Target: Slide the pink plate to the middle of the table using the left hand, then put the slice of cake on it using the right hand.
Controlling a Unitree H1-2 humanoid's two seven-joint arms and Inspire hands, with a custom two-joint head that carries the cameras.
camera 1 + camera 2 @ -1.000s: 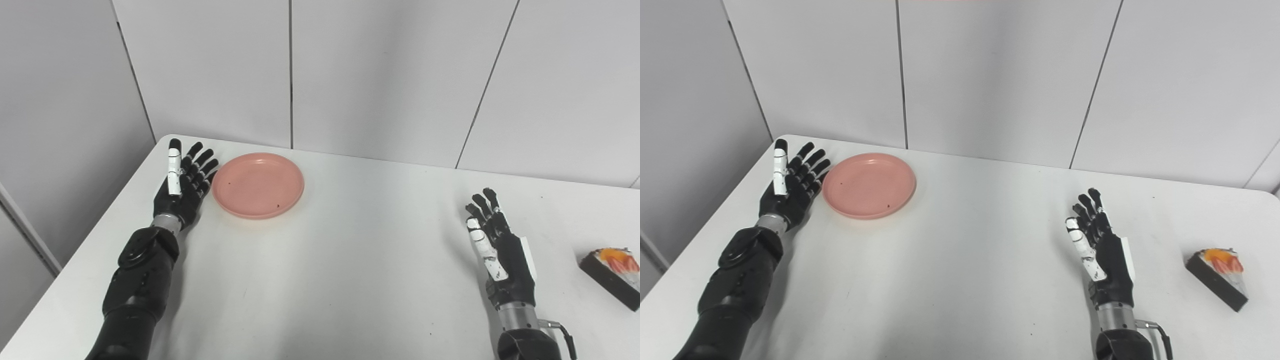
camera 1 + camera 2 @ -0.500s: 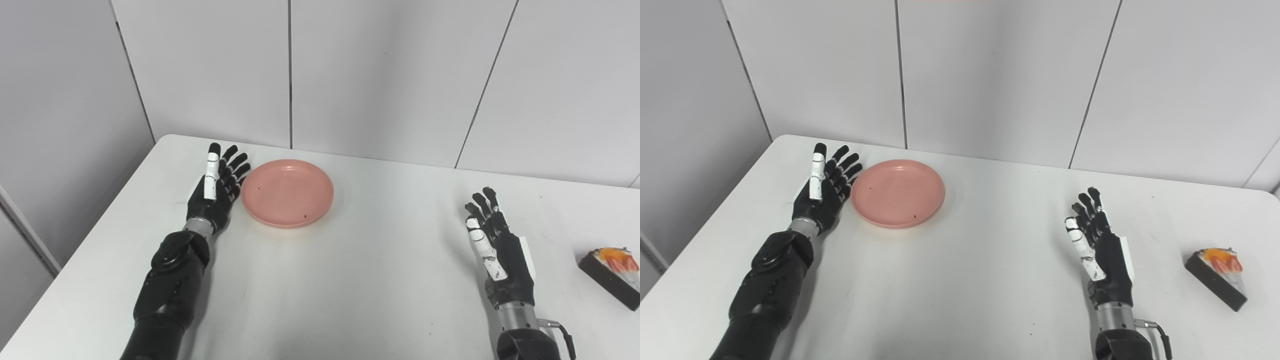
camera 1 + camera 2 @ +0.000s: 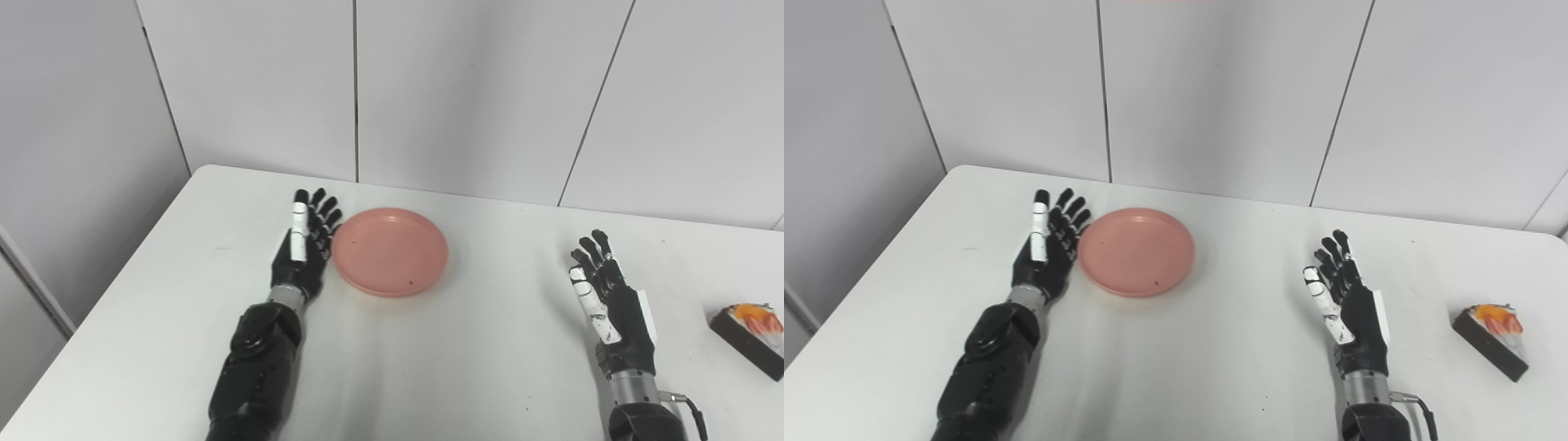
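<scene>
A: status on the plate push?

B: Mid-slide, step 1. My left hand point(image 3: 304, 248) was flat and spread, holding nothing, edge of the palm and fingers point(image 3: 324, 214) against the left rim of the pink plate point(image 3: 391, 251). Looked like contact, can't swear to it from the head cams. Plate sat center-left of frame, on the white table point(image 3: 429, 367), a bit left of mid-table by my read.

A: so not there yet?

B: Prob not. I judged it needed more push toward frame right and slightly toward the near edge. Plate's shallow w/ a low rim, so the hand had to stay low and square to it, else fingers ride over the lip or the plate spins off-line.

A: right side?

B: Right hand point(image 3: 606, 294) was waiting, lower right of frame, fingers apart and pointing up-frame, empty. Wasn't touching anything I could see. Slice of cake point(image 3: 750, 337) was at the far right edge of frame, well apart from that hand, partly cut off in the left eye view; whole in the right eye view. Dark base, orange/red topping.

A: next?

B: My call: finish the push, pull the left hand clear of the rim, then right hand goes out toward frame right for the cake. Grip wants to be on the dark sides, not the topping. Soft item, so light squeeze. Risk is squashing it or tipping it on set-down.
</scene>
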